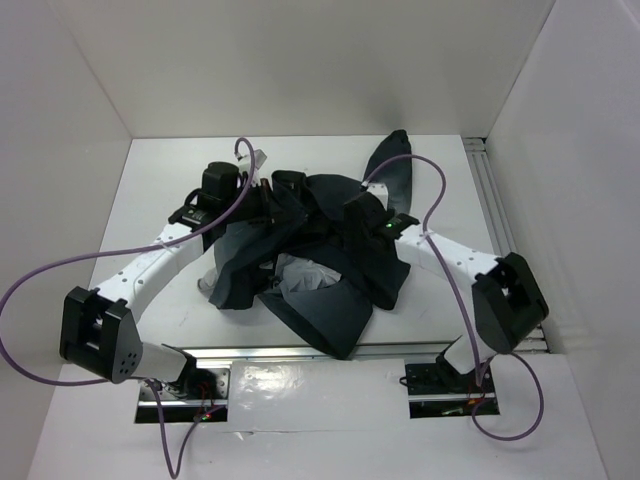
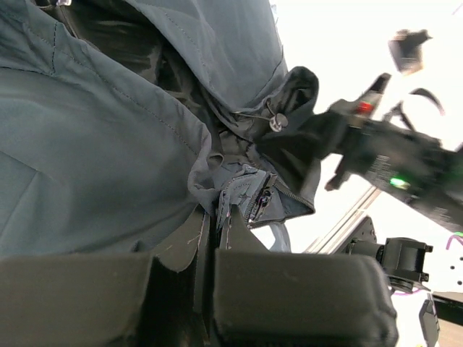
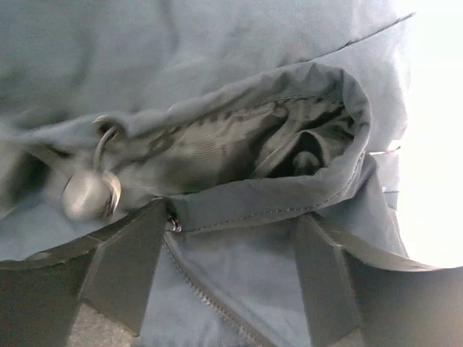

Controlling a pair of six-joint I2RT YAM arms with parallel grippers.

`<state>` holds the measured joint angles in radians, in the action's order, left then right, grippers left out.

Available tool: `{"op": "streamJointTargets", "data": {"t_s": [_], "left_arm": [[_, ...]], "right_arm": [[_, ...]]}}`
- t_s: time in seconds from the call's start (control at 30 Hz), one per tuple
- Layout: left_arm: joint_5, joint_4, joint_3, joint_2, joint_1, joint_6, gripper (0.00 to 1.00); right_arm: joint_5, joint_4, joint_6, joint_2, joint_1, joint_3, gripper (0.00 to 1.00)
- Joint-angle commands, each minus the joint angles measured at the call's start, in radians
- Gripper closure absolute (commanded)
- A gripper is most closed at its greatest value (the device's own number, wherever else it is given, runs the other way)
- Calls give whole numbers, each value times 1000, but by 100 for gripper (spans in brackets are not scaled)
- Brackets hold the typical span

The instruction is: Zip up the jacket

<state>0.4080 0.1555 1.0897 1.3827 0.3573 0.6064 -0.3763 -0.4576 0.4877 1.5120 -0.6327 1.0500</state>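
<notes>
The dark charcoal soft fabric jacket (image 1: 330, 290) is lying crumpled on the white table (image 1: 150, 190), the left gripper (image 2: 211, 238) is clamping its zipper end (image 2: 257, 202), and the right gripper (image 3: 231, 217), fingers apart around a hem (image 3: 275, 191), is probably needing to close there for joining the zipper.

White walls (image 1: 300, 60) — white table (image 1: 150, 190), metal rail (image 1: 492, 200) along right edge.

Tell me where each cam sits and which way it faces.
Top: above and behind, looking down on the table and crumpled jacket; left arm and right arm show.
Left wrist: on the left arm, facing jacket and zipper; left fingers and the right arm show.
Right wrist: facing a jacket fold; right fingers show.
Shared: both wrist views see zipper.
</notes>
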Motion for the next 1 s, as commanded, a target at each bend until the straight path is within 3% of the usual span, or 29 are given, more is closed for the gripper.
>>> {"op": "streamJointTargets", "data": {"t_s": [0.0,0.17,0.2,0.27,0.4,0.5,0.7,0.8,0.83,0.97], "left_arm": [[-1,-25,-2,-34,6,4,100],[-1,-14,7,-34,6,4,100],[-1,-14,7,-34,6,4,100],[-1,-24,-2,-34,6,4,100],[-1,-24,-2,-34,16,13,100],[-11,-24,-2,-34,16,13,100],[-9,-56,-2,-54,16,42,100],[5,-97,-14,-54,16,68,100],[18,-112,-30,-63,16,78,100],[55,-217,-76,-77,16,137,100]], "right_arm": [[-79,14,68,65,-9,51,26],[-88,37,77,8,-9,30,56],[-88,37,77,-4,-9,19,69],[-76,46,68,-41,-9,10,76],[-6,46,46,-117,-9,10,75],[98,46,18,-183,-9,10,69],[339,106,-61,-294,10,-14,69],[405,177,-81,-352,10,-71,85],[433,227,-81,-364,21,-88,98],[505,388,-69,-407,30,-172,100]]}}
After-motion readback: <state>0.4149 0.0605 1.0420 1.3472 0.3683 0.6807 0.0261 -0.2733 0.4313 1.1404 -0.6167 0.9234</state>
